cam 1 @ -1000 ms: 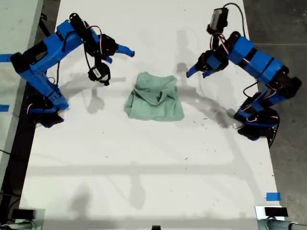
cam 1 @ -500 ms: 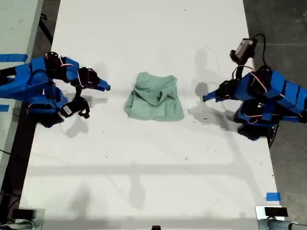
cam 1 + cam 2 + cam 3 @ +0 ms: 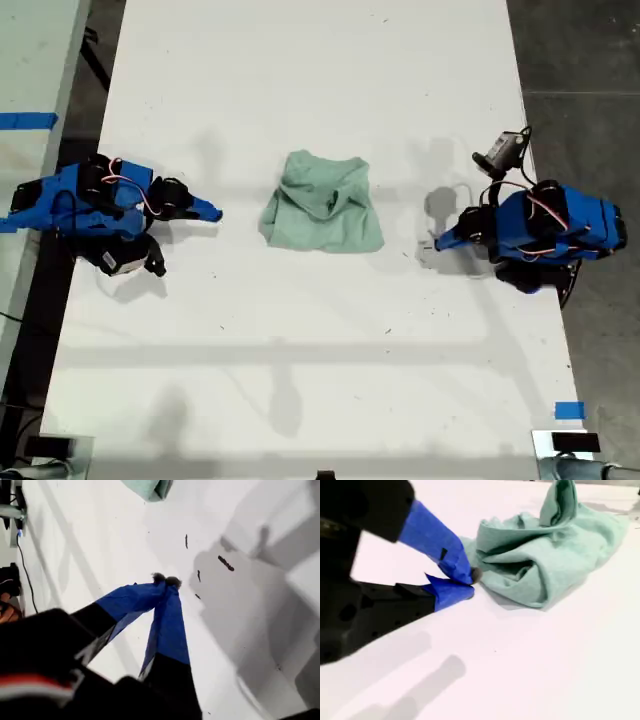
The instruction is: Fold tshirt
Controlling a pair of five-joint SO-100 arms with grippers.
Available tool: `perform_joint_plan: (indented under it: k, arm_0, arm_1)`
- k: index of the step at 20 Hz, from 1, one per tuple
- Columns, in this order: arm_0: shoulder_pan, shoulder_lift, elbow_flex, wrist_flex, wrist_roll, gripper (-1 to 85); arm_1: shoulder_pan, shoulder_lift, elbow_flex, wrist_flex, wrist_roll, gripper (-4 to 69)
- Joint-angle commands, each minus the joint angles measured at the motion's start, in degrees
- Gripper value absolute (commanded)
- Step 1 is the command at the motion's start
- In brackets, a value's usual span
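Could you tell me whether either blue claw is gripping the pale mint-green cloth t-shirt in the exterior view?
No: the pale mint-green cloth t-shirt lies bunched alone on the white table, with both arms drawn back to opposite sides of the exterior view.

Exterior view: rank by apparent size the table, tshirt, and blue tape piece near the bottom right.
1. White table, fills most of the exterior view.
2. tshirt, a bunched mint-green pile mid-table.
3. Blue tape piece, a tiny square at the table's edge.
No close calls among these.
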State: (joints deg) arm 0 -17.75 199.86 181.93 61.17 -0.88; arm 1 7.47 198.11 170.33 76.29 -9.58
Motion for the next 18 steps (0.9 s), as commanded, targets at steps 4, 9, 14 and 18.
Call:
perform_joint_plan:
  k: [4, 9, 14, 18]
  arm_0:
    - [1.23, 5.62, 0.70, 0.09, -0.35, 4.3]
    - [1.41, 5.71, 0.70, 0.18, -0.35, 5.0]
    - [1.14, 5.71, 0.70, 0.18, -0.35, 4.9]
    - [1.05, 5.71, 0.70, 0.18, -0.26, 5.0]
  arm_1:
    - [0.88, -29.88, -16.26, -18.90, -7.82, -1.5]
    - [0.26, -75.23, -49.31, -30.76, -17.23, -1.5]
    - [-2.11, -103.71, -75.41, -30.85, -21.01, -1.5]
    - [-1.93, -113.91, -84.02, -30.06, -22.32, -1.6]
